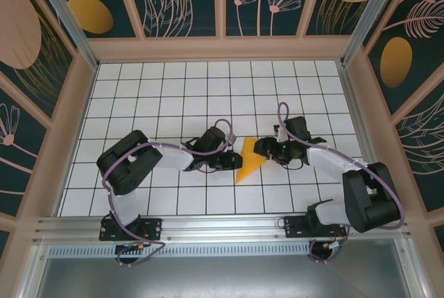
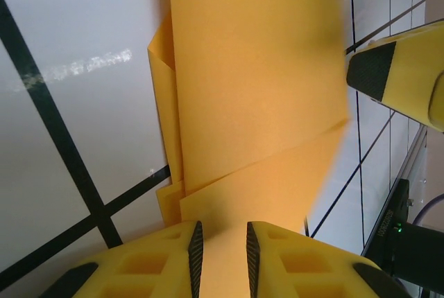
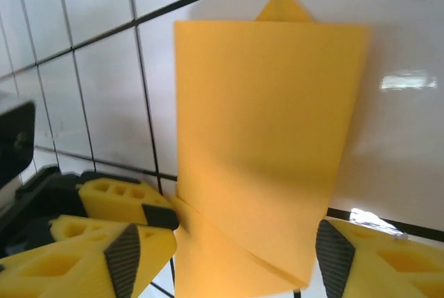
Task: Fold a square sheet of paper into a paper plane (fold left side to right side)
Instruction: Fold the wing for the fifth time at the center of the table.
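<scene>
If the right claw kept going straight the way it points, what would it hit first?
The orange paper, lying between the right gripper's open fingers. Right behind it, probably the left gripper, whose fingers stand apart over the same sheet, though depth is hard to judge.

Entry: you will find no legible text, label, brand, number or sign in any of the three views, except a small white printed label on the black housing in the left wrist view. The thin bright orange folded paper sheet (image 1: 248, 163) shows you plain, unprinted faces.
</scene>
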{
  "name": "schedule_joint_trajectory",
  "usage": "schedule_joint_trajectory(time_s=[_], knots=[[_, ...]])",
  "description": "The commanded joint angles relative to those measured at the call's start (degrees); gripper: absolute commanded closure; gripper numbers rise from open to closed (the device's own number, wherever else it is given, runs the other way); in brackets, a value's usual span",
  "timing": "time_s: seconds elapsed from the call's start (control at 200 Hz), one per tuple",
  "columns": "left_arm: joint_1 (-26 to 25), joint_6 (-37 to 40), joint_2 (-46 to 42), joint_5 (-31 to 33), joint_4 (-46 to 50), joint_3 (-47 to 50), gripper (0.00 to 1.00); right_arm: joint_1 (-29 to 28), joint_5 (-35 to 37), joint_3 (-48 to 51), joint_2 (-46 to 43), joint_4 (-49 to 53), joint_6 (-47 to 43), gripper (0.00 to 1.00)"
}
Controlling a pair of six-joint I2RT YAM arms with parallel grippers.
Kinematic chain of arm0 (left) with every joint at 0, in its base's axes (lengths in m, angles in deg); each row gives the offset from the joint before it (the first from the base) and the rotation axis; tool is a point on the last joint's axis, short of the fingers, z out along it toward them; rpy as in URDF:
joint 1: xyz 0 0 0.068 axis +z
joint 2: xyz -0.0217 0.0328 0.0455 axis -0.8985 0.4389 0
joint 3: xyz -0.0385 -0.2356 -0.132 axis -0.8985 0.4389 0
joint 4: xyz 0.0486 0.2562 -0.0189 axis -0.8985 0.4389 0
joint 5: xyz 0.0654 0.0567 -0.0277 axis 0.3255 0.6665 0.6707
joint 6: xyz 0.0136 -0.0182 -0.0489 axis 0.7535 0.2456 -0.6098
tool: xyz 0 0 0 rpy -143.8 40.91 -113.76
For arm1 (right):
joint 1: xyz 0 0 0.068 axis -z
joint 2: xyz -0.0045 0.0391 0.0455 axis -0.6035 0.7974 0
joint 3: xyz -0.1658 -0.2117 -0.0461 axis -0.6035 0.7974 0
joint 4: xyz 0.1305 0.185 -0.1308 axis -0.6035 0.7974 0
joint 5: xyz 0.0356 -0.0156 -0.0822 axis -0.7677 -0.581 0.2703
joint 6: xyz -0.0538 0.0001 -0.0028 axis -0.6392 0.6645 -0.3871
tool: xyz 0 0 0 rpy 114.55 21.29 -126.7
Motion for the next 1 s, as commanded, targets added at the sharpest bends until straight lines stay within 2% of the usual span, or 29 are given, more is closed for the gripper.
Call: schedule_joint_trajectory(time_s=[0.0, 0.055, 0.135, 0.215, 0.28, 0.4, 0.53, 0.595, 0.806, 0.996], knots=[[0.0, 0.6, 2.5, 2.0, 0.4, -1.1, 0.72, 2.0, 2.8, 0.5, -4.5, 1.6, 1.7, 0.19], [0.1, 0.7, 2.6, 2.0, 0.6, -1.3, 0.72, 2.5, 1.5, 1.3, -5.8, 0.8, 2.4, 0.14], [0.0, 0.9, 2.8, 2.0, 0.8, -1.5, 0.73, 2.5, -1.7, 2.4, -6.4, -0.7, 3.5, 0.13], [0.0, 0.9, 2.7, 2.0, 0.8, -1.5, 0.72, 2.5, -4.8, 4.4, -5.7, -4.0, 4.9, 0.14], [0.1, 0.9, 2.6, 2.0, 0.7, -1.5, 0.73, 2.2, -7.2, 6.1, -4.6, -7.9, 6.5, 0.18], [0.0, 0.9, 2.6, 1.9, 0.9, -1.6, 0.72, 0.1, -7.6, 6.3, -1.5, -11.0, 7.8, 0.33], [0.1, 1.2, 2.1, 1.9, 1.0, -1.8, 0.72, -1.9, -6.6, 5.4, 1.2, -12.0, 8.3, 0.53], [0.0, 1.4, 1.5, 2.1, 1.4, -1.8, 0.72, -2.4, -5.7, 5.0, 2.1, -11.7, 8.4, 0.65], [0.2, 4.3, -2.6, 4.5, 6.5, -3.7, 0.69, -3.6, -1.8, 2.8, 4.3, -7.3, 7.1, 0.92], [0.2, 6.0, -6.9, 6.0, 10.4, -5.0, 0.68, -3.8, -0.8, 2.1, 4.9, -6.5, 7.0, 0.95]])
